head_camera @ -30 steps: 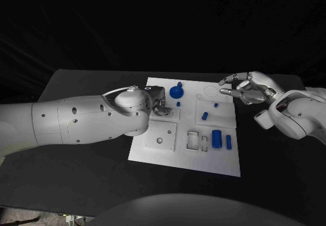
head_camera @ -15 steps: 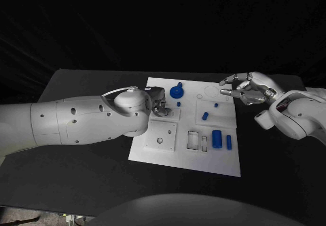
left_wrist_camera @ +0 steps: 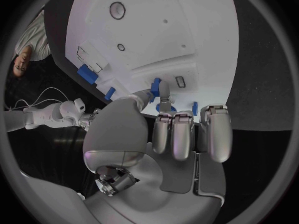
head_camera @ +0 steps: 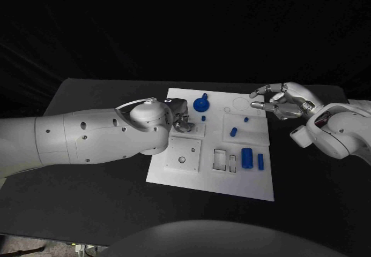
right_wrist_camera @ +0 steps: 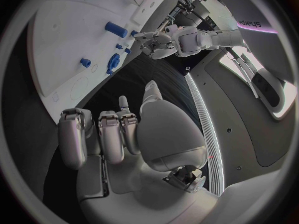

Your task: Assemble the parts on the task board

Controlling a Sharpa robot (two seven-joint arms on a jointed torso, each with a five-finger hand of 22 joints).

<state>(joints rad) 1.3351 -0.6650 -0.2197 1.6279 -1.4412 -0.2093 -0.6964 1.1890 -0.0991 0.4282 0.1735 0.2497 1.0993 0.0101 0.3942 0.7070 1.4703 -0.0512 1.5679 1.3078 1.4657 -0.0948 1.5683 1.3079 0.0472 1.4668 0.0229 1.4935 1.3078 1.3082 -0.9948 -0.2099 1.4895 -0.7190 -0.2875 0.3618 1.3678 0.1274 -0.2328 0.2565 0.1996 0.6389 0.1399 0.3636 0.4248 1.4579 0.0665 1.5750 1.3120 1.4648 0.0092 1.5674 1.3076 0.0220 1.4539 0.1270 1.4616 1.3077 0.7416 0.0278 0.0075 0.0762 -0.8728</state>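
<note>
Across the middle of the black table the white task board is lying flat, its far end reaching toward the table's back edge. Over the board's left side the left arm is reaching in, and its left hand is hanging low over the far-left part of the board, near the blue round knob piece. From the left wrist view, the left hand is curling its fingers downward, and a thumb and a fingertip are closing around a small blue part just above the board; whether the part is truly pinched or only touched cannot be told. At the board's far right corner the right hand is hovering beside the edge, fingers curled inward with nothing in them. Nearer on the board's right side, a large blue cylinder is lying beside a slimmer blue pin, with a small blue peg farther back.
</note>
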